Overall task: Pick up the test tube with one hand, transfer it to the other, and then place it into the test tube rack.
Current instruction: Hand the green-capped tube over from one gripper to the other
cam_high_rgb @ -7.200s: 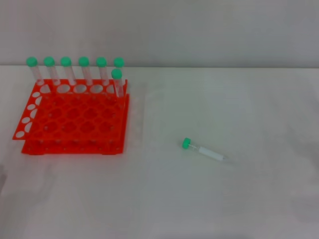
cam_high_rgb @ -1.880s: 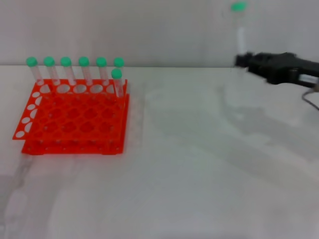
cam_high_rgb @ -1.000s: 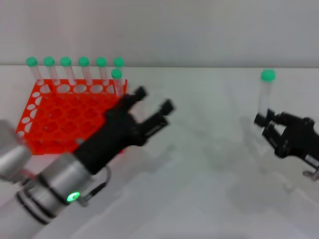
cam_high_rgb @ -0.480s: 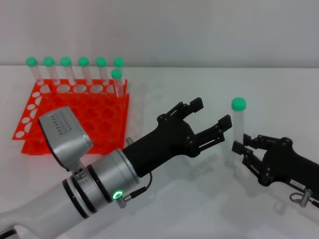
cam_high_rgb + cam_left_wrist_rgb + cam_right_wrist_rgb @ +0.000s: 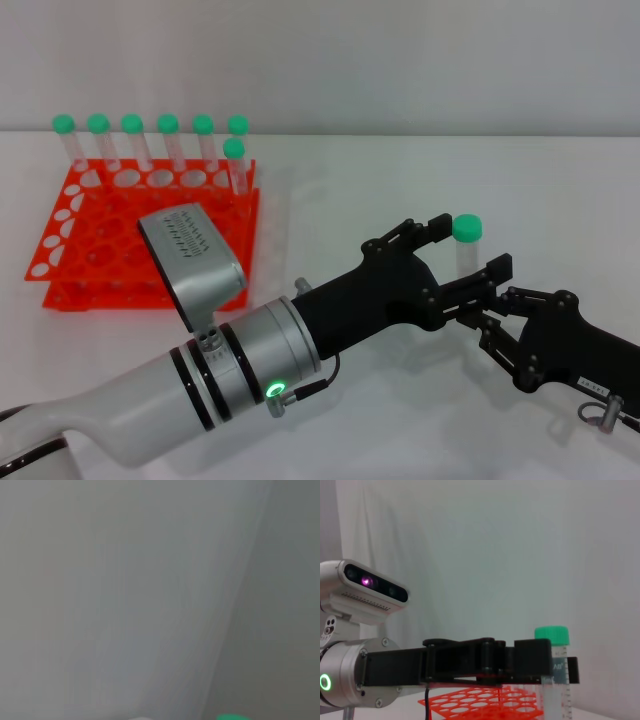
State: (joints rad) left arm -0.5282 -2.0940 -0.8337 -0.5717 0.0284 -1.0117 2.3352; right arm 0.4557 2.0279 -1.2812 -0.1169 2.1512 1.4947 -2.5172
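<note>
Green-capped test tube [image 5: 466,252] now sits between left gripper [image 5: 468,262] fingers [image 5: 424,233].

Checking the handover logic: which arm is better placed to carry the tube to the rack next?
Left. The left gripper is open around the upright test tube, which the right gripper holds lower down, and the test tube rack stands on the robot's left.

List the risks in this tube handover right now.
1. The left gripper has its jaws open around the test tube, just under the green cap. If the right gripper lets go before they close, the tube would likely drop to the table.
2. Both grippers crowd the same short tube, so their jaws may collide.
3. An off-centre grip could tilt the tube, hindering insertion into the test tube rack.
</note>
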